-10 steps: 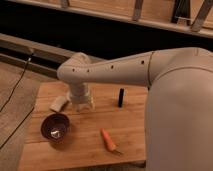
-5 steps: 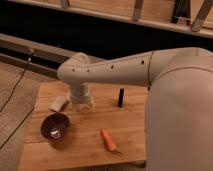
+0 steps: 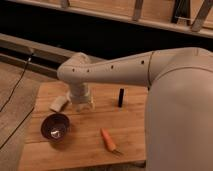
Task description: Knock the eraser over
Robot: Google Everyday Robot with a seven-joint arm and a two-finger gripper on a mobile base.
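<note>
Camera view shows the eraser (image 3: 121, 97) standing upright toward the worktop's (image 3: 131, 125) far side, so the knock is not yet done. Left of the eraser and apart from it, the gripper (image 3: 84, 103) points down at the wood under a bent arm (image 3: 115, 70); open or closed, I cannot tell.

Wooden tabletop (image 3: 140, 125), pincer (image 3: 84, 106) high toward far-left corner, seemingly beside pale block (image 3: 58, 103), black eraser (image 3: 121, 97) upright near far edge, bowl (image 3: 55, 127) near left edge, carrot (image 3: 108, 140) near front edge

tool (image 3: 83, 104) left of eraser (image 3: 121, 97), carrot (image 3: 108, 140) in front
</note>
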